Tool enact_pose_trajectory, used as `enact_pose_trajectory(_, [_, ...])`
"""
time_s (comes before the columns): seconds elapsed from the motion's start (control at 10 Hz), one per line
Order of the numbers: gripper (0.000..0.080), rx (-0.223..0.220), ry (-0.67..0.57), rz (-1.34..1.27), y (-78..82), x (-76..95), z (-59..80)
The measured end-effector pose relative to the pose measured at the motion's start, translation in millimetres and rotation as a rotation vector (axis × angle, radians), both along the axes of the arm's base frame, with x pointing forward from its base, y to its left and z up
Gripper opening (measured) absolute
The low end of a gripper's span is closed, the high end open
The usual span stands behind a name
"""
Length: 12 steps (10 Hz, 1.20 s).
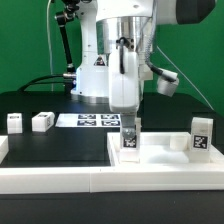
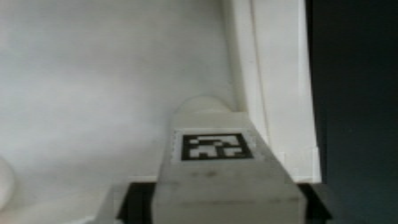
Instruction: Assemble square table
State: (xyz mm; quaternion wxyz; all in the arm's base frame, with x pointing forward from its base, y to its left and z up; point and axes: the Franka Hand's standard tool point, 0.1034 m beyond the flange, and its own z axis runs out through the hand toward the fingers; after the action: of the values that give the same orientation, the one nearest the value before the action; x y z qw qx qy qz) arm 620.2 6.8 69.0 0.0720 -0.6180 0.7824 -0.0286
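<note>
Four white tagged legs showed in the exterior view. One of them, the gripped leg, was held upright by the gripper. The jaws stood partly closed on two opposite sides of this block, and the block filled the gap between them. In the wrist view the gripped leg faced the camera with its black-and-white tag, and a dark finger pad lay against each flank at the gripper.

The square slab lay flat on the black table. The gripped leg was at the slab's end toward the exterior view's left, over its white surface. Whether the leg's underside touched the slab could not be told. In the wrist view the square slab filled most of the background. Its raised rim ran just beside the leg, and the black table lay beyond that rim.

The upright leg stood at the slab's opposite end, toward the exterior view's right. Whether it rested on the slab or just beside it was unclear. The outer loose leg and the inner loose leg sat on the table well apart from the slab, toward the exterior view's left. The marker board lay between the inner loose leg and the slab. The long white rail ran along the slab's near side.
</note>
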Motion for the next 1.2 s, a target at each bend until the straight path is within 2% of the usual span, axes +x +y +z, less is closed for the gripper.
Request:
enact_pose_trajectory(0.6, [0.029,0.089,-0.047,-0.476,3.0,1.2,-0.5])
enact_pose_trajectory(1.0, [0.029,0.134,-0.079,-0.603,3.0,0.6,-0.3])
enact_pose_trajectory(1.2, [0.029,0.129,-0.081,-0.571,3.1,0.4,-1.4])
